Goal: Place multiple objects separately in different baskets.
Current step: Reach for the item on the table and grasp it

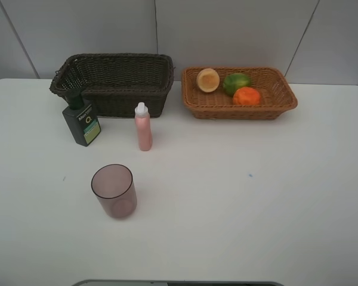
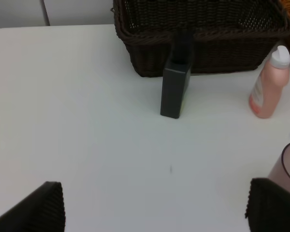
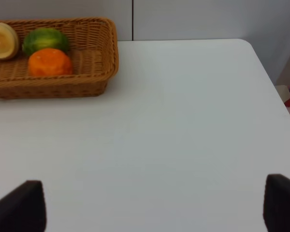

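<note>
Landmark: dark basket [image 1: 125, 101], at the back of the counter [image 1: 256, 196].

Light basket [image 1: 238, 113] sits just beside the dark basket, to its right in the high view. It holds three fruits: peach [image 1: 207, 80], green fruit [image 1: 235, 82], orange [image 1: 246, 96]. The green fruit and orange touch.

Pump bottle [image 1: 82, 122] stands upright at the dark basket's front left corner. I can't tell if they touch.

Pink bottle [image 1: 144, 128] stands upright just in front of its front right corner.

Cup [image 1: 113, 190] stands upright, mouth up, well out in front of the dark basket.

Left end effector [image 2: 154, 205]: fingers spread wide, gripping nothing, facing the dark basket.

Right end effector [image 3: 151, 203]: spread wide, gripping nothing.
</note>
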`<action>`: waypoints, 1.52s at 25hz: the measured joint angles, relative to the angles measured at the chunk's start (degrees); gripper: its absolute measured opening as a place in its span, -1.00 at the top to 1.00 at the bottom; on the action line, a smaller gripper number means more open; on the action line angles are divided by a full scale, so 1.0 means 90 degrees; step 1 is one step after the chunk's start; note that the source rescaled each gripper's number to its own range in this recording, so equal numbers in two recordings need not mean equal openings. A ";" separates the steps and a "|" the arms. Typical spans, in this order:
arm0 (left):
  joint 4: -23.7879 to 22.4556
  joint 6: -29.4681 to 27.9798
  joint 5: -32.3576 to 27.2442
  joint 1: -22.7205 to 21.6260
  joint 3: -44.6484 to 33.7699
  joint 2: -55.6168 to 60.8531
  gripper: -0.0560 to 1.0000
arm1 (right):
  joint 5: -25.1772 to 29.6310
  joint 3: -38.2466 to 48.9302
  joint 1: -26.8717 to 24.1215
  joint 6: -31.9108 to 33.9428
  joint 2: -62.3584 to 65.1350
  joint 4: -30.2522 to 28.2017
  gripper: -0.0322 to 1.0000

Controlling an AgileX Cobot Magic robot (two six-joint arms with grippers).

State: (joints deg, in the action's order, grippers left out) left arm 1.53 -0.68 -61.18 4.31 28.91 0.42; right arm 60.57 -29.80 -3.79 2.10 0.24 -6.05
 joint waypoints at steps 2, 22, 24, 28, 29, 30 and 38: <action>0.0062 0.0000 0.0031 0.0000 0.0012 -0.0032 -0.92 | 0.0000 0.0000 0.0000 0.0000 0.0000 0.0000 -0.99; 0.0551 0.0379 0.0004 0.0095 0.5098 -0.9229 -0.92 | 0.0000 0.0000 0.0000 0.0000 0.0000 -0.0007 -0.99; 0.0512 0.0403 -0.0158 0.0189 0.5593 -0.9859 -0.92 | 0.0000 0.0000 0.0000 0.0000 0.0000 -0.0007 -0.99; 0.0491 0.0352 -0.0406 0.0373 0.6180 -1.0853 -0.92 | 0.0000 0.0000 0.0000 0.0000 0.0000 -0.0007 -0.99; 0.0483 0.0326 -0.0418 0.0416 0.6220 -1.1022 -0.92 | 0.0000 0.0000 0.0000 0.0000 0.0000 -0.0007 -0.99; 0.0467 0.0321 -0.0418 0.0432 0.6234 -1.1203 -0.92 | 0.0000 0.0000 0.0000 0.0000 0.0000 -0.0007 -0.99; 0.0156 0.0185 -0.0016 0.0527 0.6240 -1.2087 -0.92 | 0.0000 0.0000 0.0000 0.0000 0.0000 -0.0007 -0.99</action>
State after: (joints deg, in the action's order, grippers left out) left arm 2.93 0.98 -61.32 9.06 85.07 -108.36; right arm 60.57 -29.80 -3.79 2.10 0.24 -6.12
